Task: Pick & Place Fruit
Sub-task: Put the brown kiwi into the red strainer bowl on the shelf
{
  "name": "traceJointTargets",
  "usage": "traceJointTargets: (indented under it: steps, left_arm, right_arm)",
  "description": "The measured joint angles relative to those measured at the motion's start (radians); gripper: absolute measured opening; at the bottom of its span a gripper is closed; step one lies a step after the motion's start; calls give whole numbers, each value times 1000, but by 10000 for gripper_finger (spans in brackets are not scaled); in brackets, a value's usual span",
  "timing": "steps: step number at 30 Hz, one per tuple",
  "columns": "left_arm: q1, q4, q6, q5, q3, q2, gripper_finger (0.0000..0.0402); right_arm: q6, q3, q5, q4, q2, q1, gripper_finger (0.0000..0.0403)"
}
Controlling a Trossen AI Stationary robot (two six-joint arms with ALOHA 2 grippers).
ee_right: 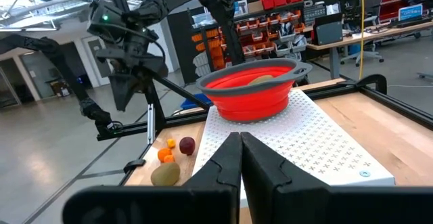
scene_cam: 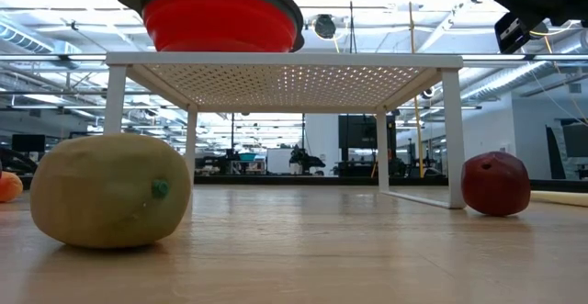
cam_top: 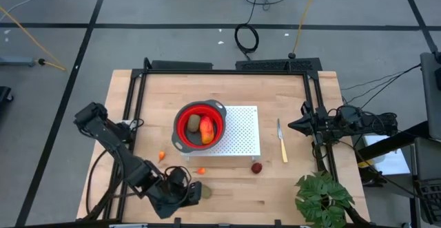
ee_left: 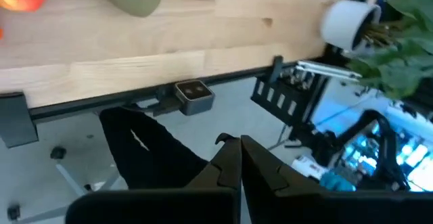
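No legible brand, label or writing is showing on any item.

Near edge, lower left of the high view: the left gripper is sitting with its fingers fully closed, holding nothing. An olive-brown oval fruit is lying on the light wooden table just to the right of it, not touching it. In the low view this oval is filling the lower left foreground.

Slightly farther in, two tiny orange fruit bits are lying on the table below the rack's front edge, and a dark red ball fruit is resting near the rack's lower right corner.

Centre of the high view: a white perforated metal rack is carrying a red collapsible bowl with a grey rim. Inside the bowl, a red-orange-yellow oblong fruit is lying beside a second olive-brown oval.

Right of the rack, a yellow-handled knife is lying on the table. A green leafy plant is standing at the lower right.

Right edge: the right gripper is hovering with fingers closed and empty, well apart from all fruit.
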Motion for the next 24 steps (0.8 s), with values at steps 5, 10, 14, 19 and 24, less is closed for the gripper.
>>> traceJointTargets:
  steps: [5, 10, 14, 19, 24]
  left_arm:
    - [16, 5, -31, -3, 0, 40, 1]
    - [24, -9, -46, 4, 12, 74, 1]
    - [23, -143, -100, 13, 115, 120, 0]
    - [38, -422, -139, 37, 341, 239, 0]
    - [62, -515, -157, 31, 468, 350, 0]
  right_arm:
    - [0, 0, 0, 0, 0, 0, 0]
    - [0, 0, 0, -3, 0, 0, 0]
    - [-1, 0, 0, -3, 0, 0, 0]
    - [-25, 0, 0, -4, 0, 0, 0]
    - [-21, 0, 0, -4, 0, 0, 0]
